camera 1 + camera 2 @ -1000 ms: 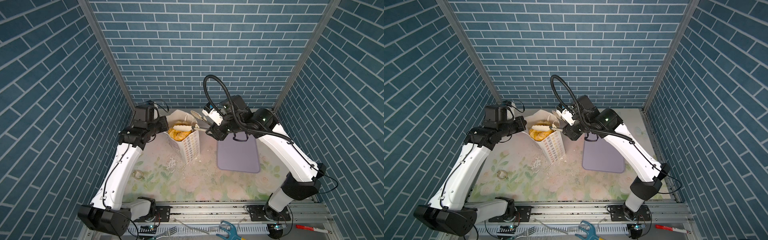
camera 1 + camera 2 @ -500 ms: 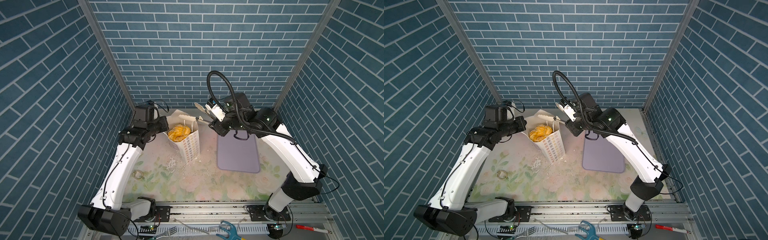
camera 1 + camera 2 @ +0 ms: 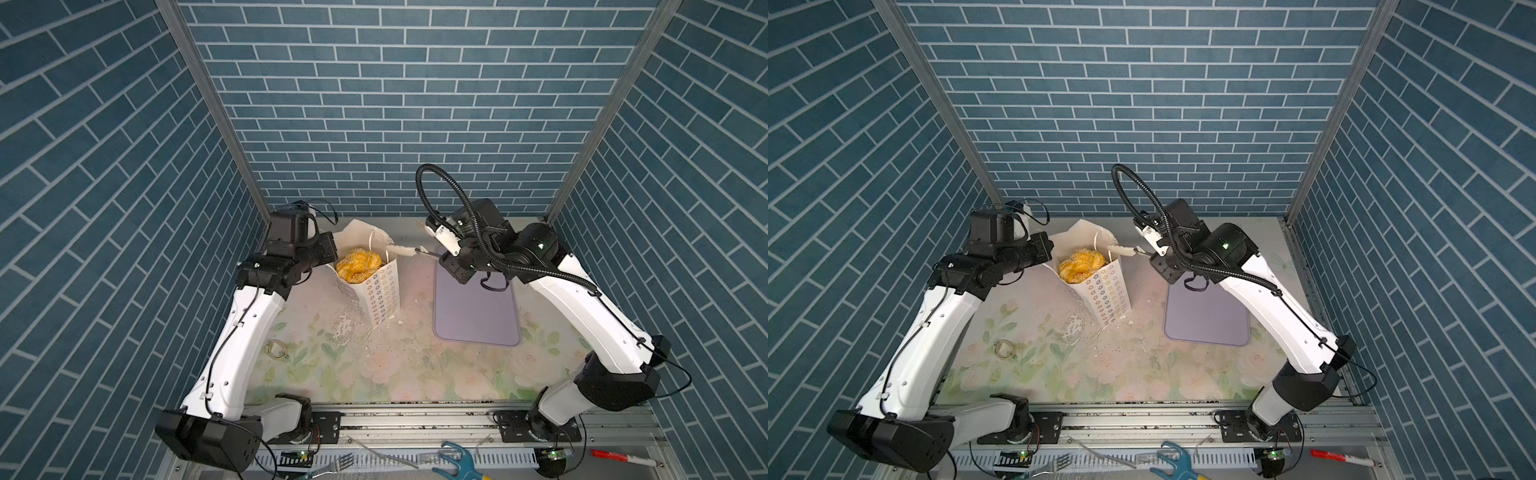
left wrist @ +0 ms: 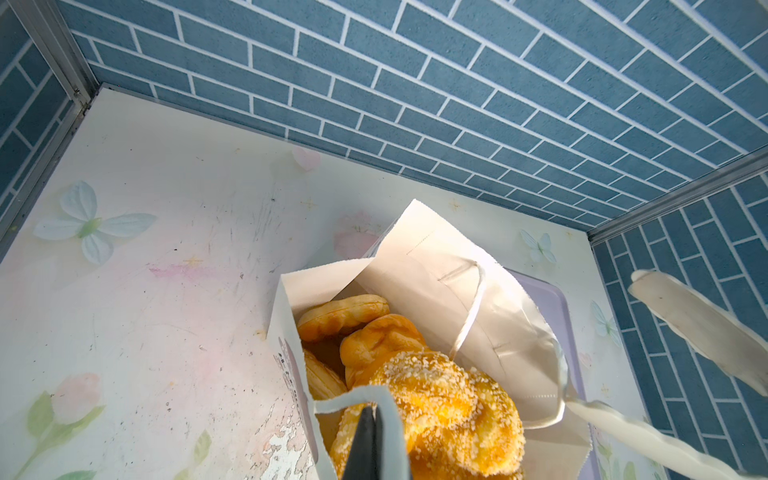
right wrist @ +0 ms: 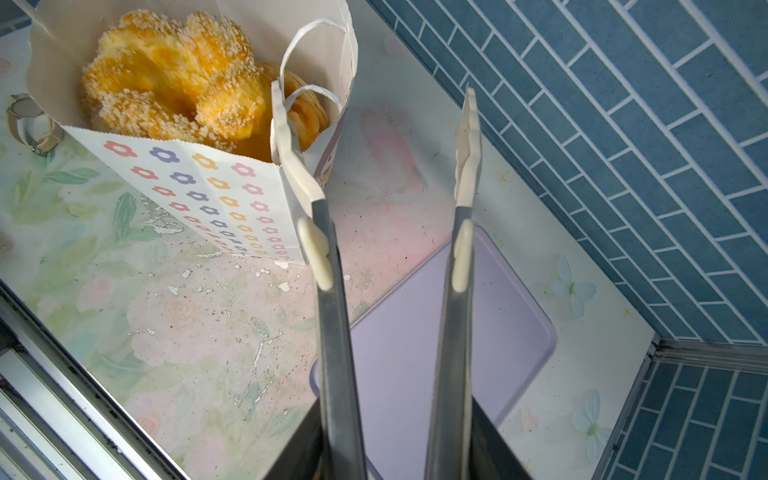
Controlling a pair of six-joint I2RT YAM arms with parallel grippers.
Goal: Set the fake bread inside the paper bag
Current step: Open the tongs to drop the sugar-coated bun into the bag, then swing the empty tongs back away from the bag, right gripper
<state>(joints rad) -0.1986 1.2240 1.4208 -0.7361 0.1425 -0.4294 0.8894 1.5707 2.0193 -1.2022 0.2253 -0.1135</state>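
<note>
Finishing stage: bagging judged all but done (no bread seen outside the bag).
Left gripper [image 4: 368,440]: clenched on the paper bag [image 3: 380,291] rim, holding the mouth wide.
Fake bread [image 3: 358,264]: inside the bag, sugared twist on top.
Tongs [image 5: 320,257]: tips apart, empty, beside the cord handle [image 5: 311,87].
Right gripper [image 5: 395,453]: grasping the tongs.
Lavender tray [image 3: 473,316]: bare.
Next move: lift the tongs clear without snagging the cord.
Writing: none legible; flower-ring print only.

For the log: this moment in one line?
left gripper: shut on paper bag rim | right gripper: holding empty tongs | fake bread: in bag
</note>
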